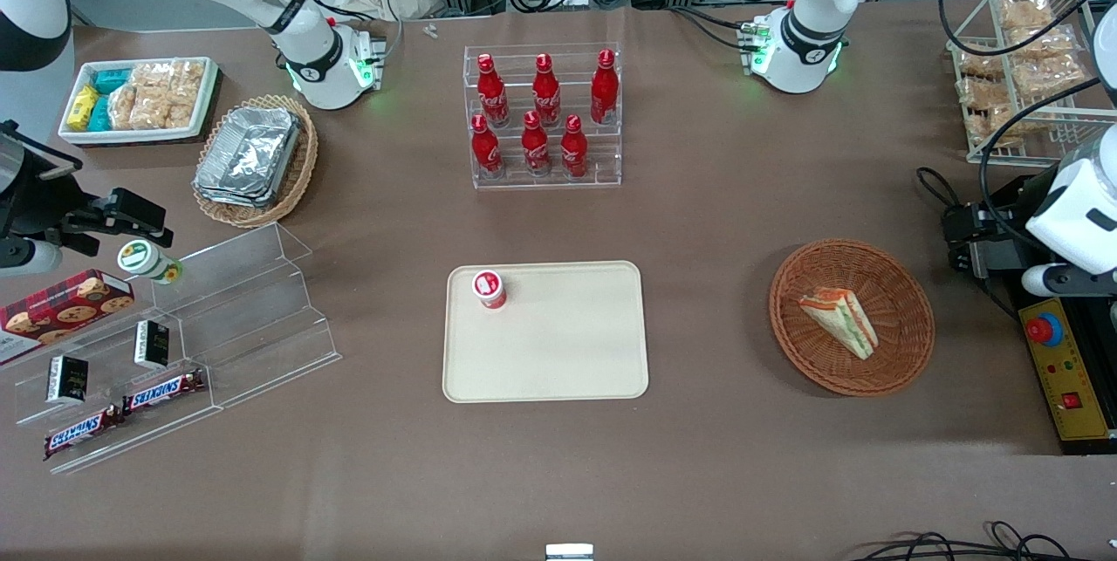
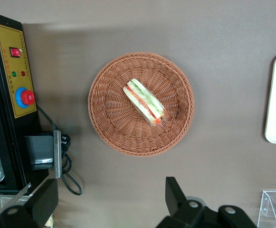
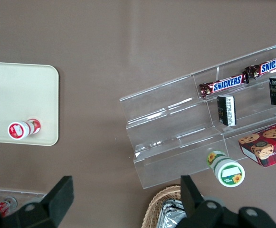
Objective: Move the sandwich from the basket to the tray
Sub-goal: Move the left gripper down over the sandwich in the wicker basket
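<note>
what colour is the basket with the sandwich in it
Reddish-brown woven wicker basket, clearest in the left wrist view; the open pincer hangs above the table beside it.

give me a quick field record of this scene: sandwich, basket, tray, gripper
sandwich: wedge lying in the basket, not gripped
basket: round brown wicker, toward the working arm's end of the table
tray: cream rectangle, mid-table
on tray: one small red-and-white cup near a corner
gripper: left arm's gripper held above the table beside the basket, fingers open, holding nothing
</note>
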Robot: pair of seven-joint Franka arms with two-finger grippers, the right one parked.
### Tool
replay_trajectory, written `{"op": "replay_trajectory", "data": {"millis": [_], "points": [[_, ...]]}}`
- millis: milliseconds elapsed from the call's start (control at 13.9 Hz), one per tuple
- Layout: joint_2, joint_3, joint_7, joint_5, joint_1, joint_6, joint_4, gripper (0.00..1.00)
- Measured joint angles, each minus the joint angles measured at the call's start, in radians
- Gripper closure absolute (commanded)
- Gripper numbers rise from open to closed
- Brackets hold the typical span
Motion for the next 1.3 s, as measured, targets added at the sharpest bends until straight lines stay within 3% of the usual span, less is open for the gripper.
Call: {"op": "replay_trajectory", "data": {"millis": [721, 937, 1297], "points": [[0.008, -0.004, -0.024, 0.000, 0.000, 0.000, -0.014, 0.01], [0.013, -0.004, -0.034, -0.004, 0.000, 0.032, -0.081, 0.01], [0.015, -0.003, -0.118, -0.009, 0.000, 0.251, -0.269, 0.01]]}}
